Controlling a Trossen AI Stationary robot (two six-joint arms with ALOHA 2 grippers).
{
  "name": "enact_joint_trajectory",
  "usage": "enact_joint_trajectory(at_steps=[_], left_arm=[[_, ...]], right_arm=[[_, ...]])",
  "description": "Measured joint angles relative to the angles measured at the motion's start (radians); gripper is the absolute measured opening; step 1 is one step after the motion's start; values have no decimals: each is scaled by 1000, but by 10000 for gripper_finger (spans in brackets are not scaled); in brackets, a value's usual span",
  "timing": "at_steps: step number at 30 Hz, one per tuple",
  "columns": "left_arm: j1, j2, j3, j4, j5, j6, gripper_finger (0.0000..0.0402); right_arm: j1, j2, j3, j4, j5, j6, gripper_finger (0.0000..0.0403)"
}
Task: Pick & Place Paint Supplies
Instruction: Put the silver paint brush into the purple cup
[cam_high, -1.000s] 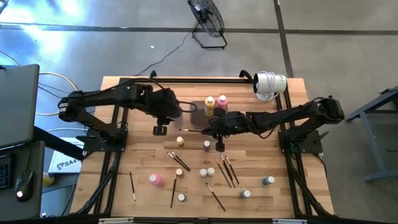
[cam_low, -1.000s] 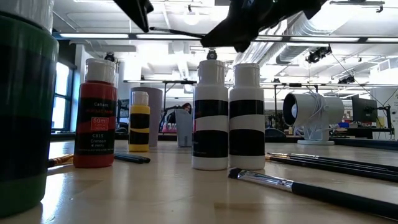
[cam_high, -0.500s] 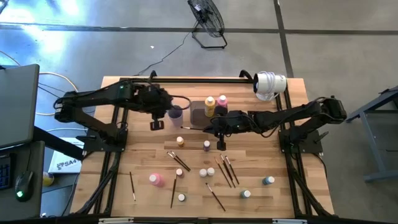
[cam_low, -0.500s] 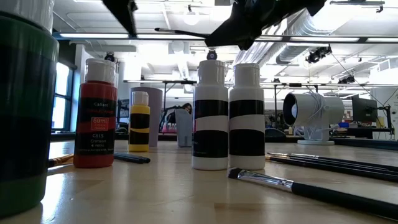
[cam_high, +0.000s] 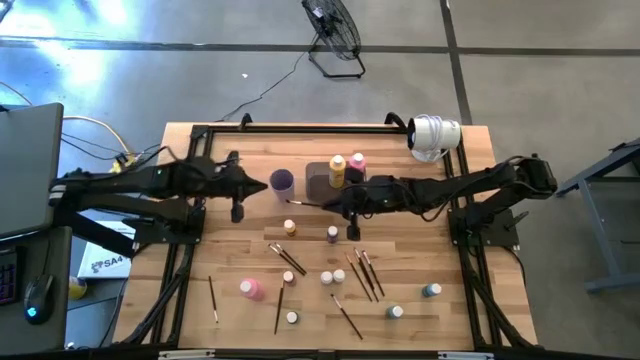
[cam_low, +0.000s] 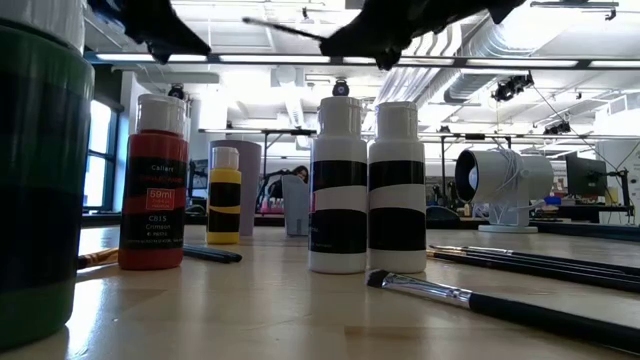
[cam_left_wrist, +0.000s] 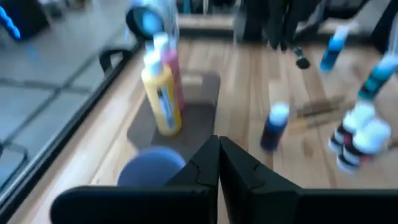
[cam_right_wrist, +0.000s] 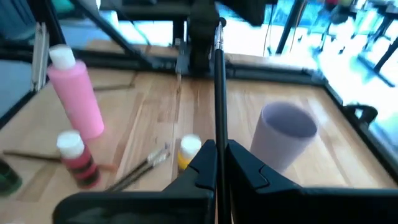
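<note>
Overhead, wooden counter (cam_high: 190, 270) carries scattered paint bottles and brushes. Grey tray (cam_high: 318, 181) holds yellow bottle (cam_high: 337, 168) and pink bottle (cam_high: 357, 163); purple cup (cam_high: 282, 182) just beside tray. Left gripper (cam_high: 237, 212), jaws shut and empty, left of cup. Right gripper (cam_high: 342, 203) clamps paintbrush (cam_right_wrist: 219, 93) above counter near cup.

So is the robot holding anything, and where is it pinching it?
Yes: the right gripper pinches a thin paintbrush near one end. The left gripper is shut on nothing.

two bottles (cam_high: 346, 168) on tray (cam_high: 318, 180), cup (cam_high: 282, 182) left
</note>
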Motion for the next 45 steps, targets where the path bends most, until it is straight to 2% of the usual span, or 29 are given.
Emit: enact_joint_trajectory(at_steps=[5, 9, 15, 17, 25, 35, 42, 45], left_arm=[[-1, -76, -165, 286, 80, 11, 10], [-1, -86, -273, 517, 91, 24, 10], [-1, -28, -432, 1071, 216, 28, 10], [-1, -1, -464, 1170, 224, 27, 10], [-1, 116, -462, 1206, 225, -16, 10], [-1, 219, -389, 1251, 230, -2, 10], [-1, 265, -347, 1252, 340, 1, 10], [-1, 278, -335, 1250, 354, 0, 10]], right_arm=[[0, 0, 0, 102, 0, -49, 6], [0, 1, 0, 173, -1, -90, 6], [0, 30, 0, 252, -14, -106, 6], [0, 36, 0, 264, -17, -106, 6], [-1, 76, 0, 363, -35, -116, 6], [-1, 84, 0, 362, -31, -119, 7], [-1, 84, 0, 362, -31, -122, 6], [-1, 84, 0, 362, -31, -122, 7]])
